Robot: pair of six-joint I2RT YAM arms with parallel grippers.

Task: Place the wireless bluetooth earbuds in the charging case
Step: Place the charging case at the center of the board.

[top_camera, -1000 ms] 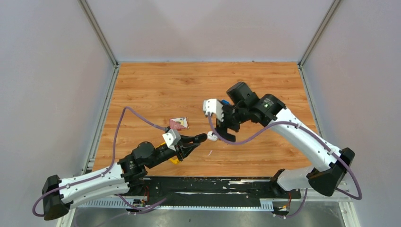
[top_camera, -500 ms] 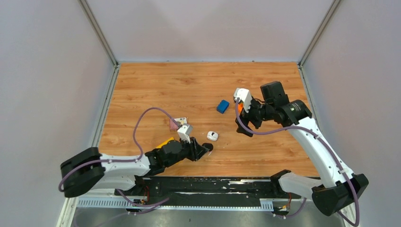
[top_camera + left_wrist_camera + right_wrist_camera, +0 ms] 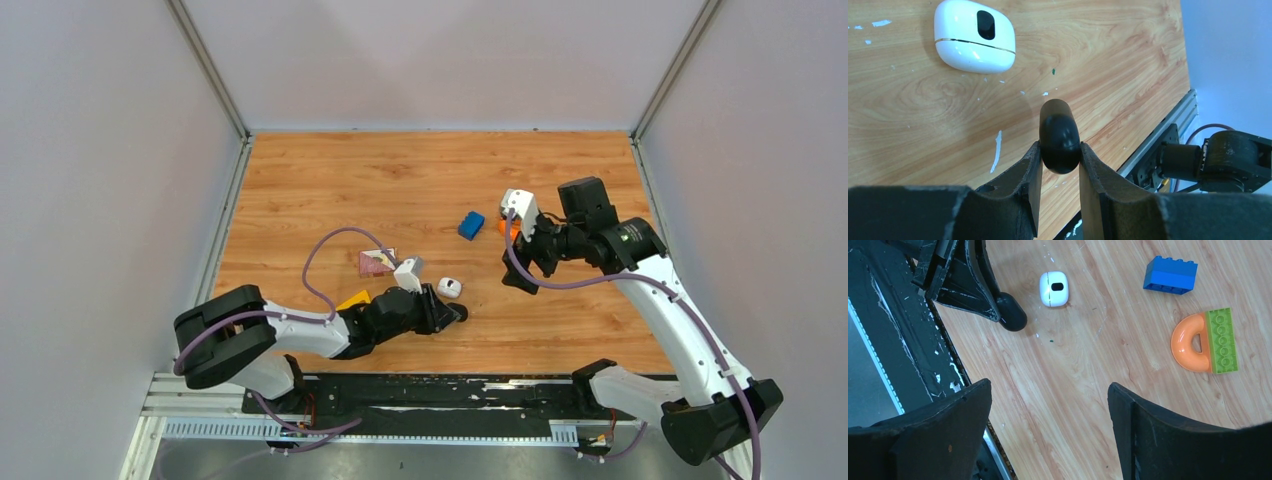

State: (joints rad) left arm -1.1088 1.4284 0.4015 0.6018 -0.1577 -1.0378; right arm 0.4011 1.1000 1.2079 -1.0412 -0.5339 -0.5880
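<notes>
Pale grey walls (image 3: 440,60) enclose a wood-grain tabletop (image 3: 380,180) flecked with white paint. The left gripper (image 3: 1060,152) pinches a black oval pod (image 3: 1058,127), whose long axis runs 6 to 12 out past the fingertips. The closed white charging case (image 3: 974,36) lies near it at 11, long axis 9 to 3. The right gripper (image 3: 1048,387) hovers, spread wide.

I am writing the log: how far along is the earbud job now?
Done: nothing visible; the white charging case lies shut on the table. In hand: the left gripper pinches a black rounded piece, maybe an earbud. Left: opening the case and seating it; the right gripper hangs open, empty.
</notes>
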